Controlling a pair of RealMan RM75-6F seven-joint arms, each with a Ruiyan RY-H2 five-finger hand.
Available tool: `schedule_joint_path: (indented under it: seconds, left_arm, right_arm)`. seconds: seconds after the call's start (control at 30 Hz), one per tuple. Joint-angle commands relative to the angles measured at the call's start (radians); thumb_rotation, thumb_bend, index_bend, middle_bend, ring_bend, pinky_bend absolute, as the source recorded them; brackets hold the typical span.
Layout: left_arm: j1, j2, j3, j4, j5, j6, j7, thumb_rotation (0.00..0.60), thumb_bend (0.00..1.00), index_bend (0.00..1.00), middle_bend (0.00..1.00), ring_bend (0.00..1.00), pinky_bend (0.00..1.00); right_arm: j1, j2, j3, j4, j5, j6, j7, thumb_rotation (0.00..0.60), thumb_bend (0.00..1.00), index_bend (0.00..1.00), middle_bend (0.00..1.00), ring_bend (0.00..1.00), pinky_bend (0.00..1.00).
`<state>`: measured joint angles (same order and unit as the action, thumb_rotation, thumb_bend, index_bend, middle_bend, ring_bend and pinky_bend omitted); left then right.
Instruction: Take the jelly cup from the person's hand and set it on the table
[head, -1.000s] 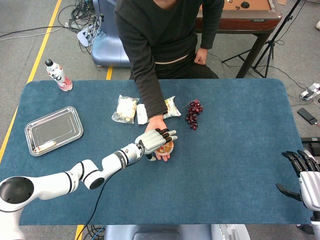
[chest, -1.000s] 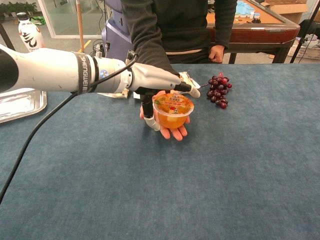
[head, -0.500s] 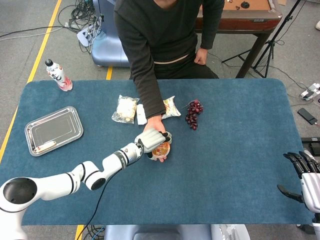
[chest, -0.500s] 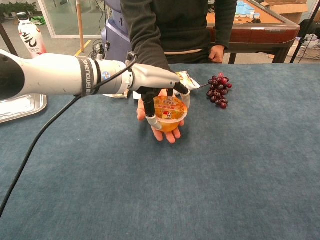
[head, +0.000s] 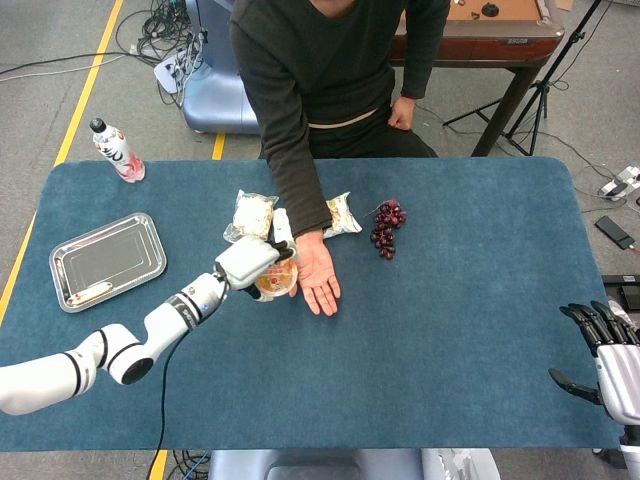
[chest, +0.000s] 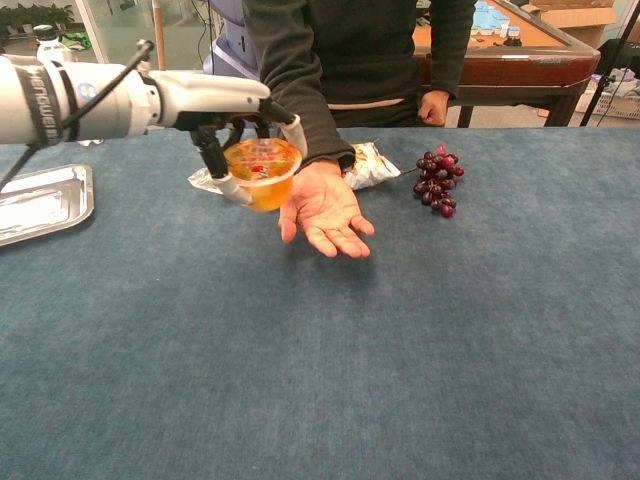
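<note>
Jelly cup: orange jelly cup (chest: 262, 170) with a printed lid, held up off the blue table (chest: 400, 330), just to the camera-left of the person's hand (chest: 325, 210). Head view has it at (head: 275, 280), right beside that palm.
Left hand: left hand (chest: 225, 110) comes over the cup from above, fingers (chest: 212, 160) curled down around the rim and sides, so it's got the cup gripped. Seen from the head camera, the hand (head: 250, 262) covers only part of the cup.
Person's hand: palm up, fingers spread, nothing in it; can't tell if it's resting on the cloth or hovering just above.
Right hand: right hand (head: 605, 350) sits way off at the table's edge on the robot's right side, only in the head view. Fingers apart, holding nothing.
Snacks: a couple of wrapped snack packets (head: 250, 217) lie behind the cup, and one more (chest: 372, 165) just past the person's wrist.
Grapes: dark grapes (chest: 437, 180) near that packet, well apart from the cup.
Tray: metal tray (head: 107, 260) off to the camera-left.
Bottle: bottle (head: 117, 150) at the far corner beyond the tray.
</note>
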<state>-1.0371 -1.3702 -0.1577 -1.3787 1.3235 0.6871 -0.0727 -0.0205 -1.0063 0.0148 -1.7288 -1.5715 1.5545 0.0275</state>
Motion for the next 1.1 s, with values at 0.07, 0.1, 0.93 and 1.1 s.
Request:
schedule_joint_path:
  seconds: [0.07, 0.1, 0.93, 1.1]
  left_arm:
    - [0.040, 0.026, 0.037, 0.003, 0.005, 0.017, -0.004, 0.600, 0.17, 0.40, 0.21, 0.35, 0.58]
    - [0.049, 0.026, 0.047, 0.010, 0.005, 0.016, -0.002, 0.600, 0.17, 0.40, 0.21, 0.35, 0.58]
    - [0.137, -0.021, 0.076, 0.125, -0.092, -0.031, -0.002, 0.600, 0.17, 0.00, 0.00, 0.00, 0.25]
    - [0.198, 0.056, 0.062, 0.039, -0.091, 0.047, -0.051, 0.600, 0.17, 0.00, 0.00, 0.00, 0.21]
  right_arm:
    - [0.004, -0.004, -0.001, -0.002, -0.005, -0.004, -0.003, 0.600, 0.11, 0.19, 0.17, 0.07, 0.18]
    - [0.005, -0.005, -0.001, -0.002, -0.006, -0.007, -0.004, 0.600, 0.11, 0.19, 0.17, 0.07, 0.18]
    - [-0.004, 0.009, -0.001, -0.018, -0.002, 0.005, -0.015, 0.600, 0.11, 0.19, 0.17, 0.07, 0.18]
    - [0.000, 0.007, -0.001, -0.013, 0.007, -0.008, -0.011, 0.600, 0.11, 0.19, 0.17, 0.07, 0.18]
